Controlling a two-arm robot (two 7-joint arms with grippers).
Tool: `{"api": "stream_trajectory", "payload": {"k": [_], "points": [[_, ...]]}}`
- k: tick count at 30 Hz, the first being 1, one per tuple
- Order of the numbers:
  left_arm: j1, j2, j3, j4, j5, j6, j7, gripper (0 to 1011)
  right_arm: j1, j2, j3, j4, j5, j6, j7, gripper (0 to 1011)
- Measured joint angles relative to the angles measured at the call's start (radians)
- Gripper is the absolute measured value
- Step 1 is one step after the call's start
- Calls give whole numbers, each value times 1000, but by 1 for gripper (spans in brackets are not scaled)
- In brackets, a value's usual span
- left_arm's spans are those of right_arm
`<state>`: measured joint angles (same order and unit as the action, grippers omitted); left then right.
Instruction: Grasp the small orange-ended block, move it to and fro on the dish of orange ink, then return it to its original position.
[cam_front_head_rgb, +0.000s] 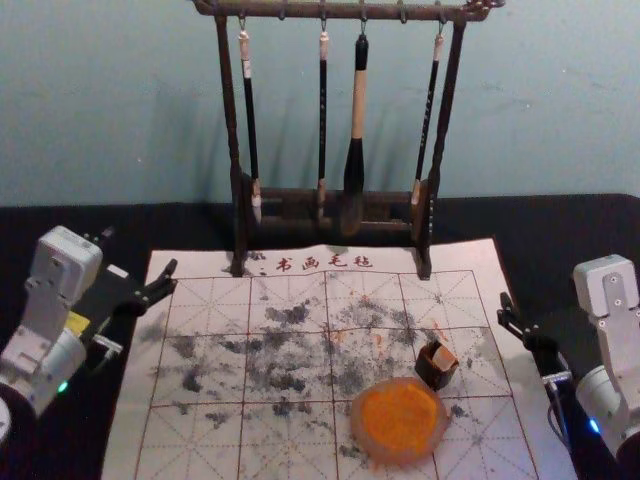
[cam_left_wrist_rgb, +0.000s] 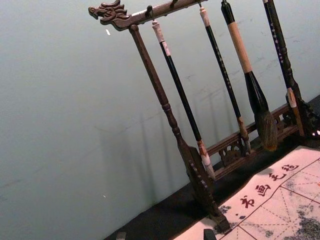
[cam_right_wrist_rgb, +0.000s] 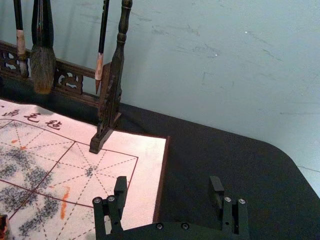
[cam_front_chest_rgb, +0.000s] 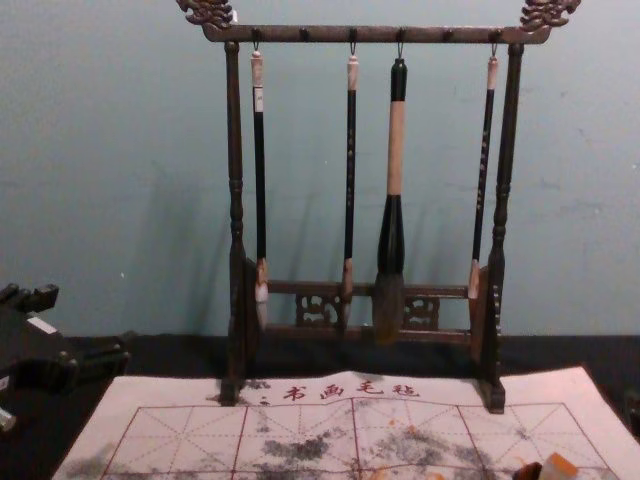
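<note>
Jaws spread wide and empty on the right gripper (cam_right_wrist_rgb: 168, 184)! Now the small orange-ended block (cam_front_head_rgb: 444, 357), tilted in a dark holder (cam_front_head_rgb: 435, 376): light and stiff, I'd guess, maybe slick with ink, so pinch its sides. In the head view, the ink dish (cam_front_head_rgb: 398, 460) lies at its seven o'clock, the right gripper at two, the left gripper (cam_left_wrist_rgb: 165, 234) at ten, gaping, holding nothing.

A calligraphy workspace, shown by hanging brushes (cam_front_head_rgb: 358, 100), their rack (cam_front_head_rgb: 340, 12), a gridded mat (cam_front_head_rgb: 200, 445) and orange ink (cam_front_head_rgb: 400, 417).
</note>
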<state>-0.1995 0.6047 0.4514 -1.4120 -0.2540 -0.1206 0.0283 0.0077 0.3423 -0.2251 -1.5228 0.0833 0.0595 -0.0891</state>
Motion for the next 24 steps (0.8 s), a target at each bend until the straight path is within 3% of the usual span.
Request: {"api": "stream_trajectory", "payload": {"k": [24], "points": [[0, 0, 0, 0, 0, 0, 0, 1001, -1, 5, -1, -7, 3, 2, 4, 1003]]}}
